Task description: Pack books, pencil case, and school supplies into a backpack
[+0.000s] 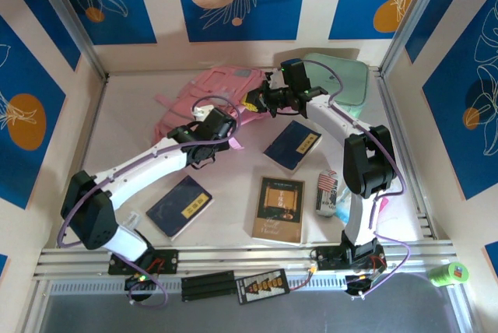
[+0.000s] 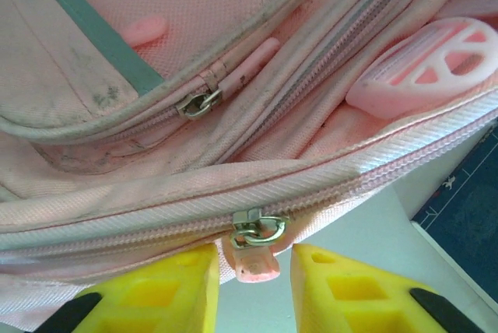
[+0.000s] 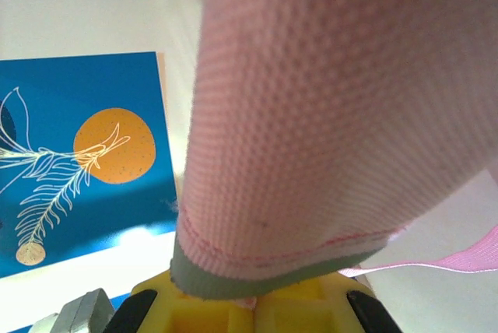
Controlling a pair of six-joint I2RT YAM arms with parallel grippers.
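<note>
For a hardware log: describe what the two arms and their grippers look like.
The left arm and right arm have white links and bulky black joint housings, with a purple cable looped along each. The left gripper and right gripper have bright yellow fingers with black patches at the sides.

The backpack (image 1: 210,88) is pale pink (grey-green trim along its flap). In front of it lie a navy book (image 1: 292,145) and a second navy book (image 1: 180,206), both gold-labelled, plus a brown-and-tan book (image 1: 278,208); right of it, a mint-green box (image 1: 350,84).
</note>
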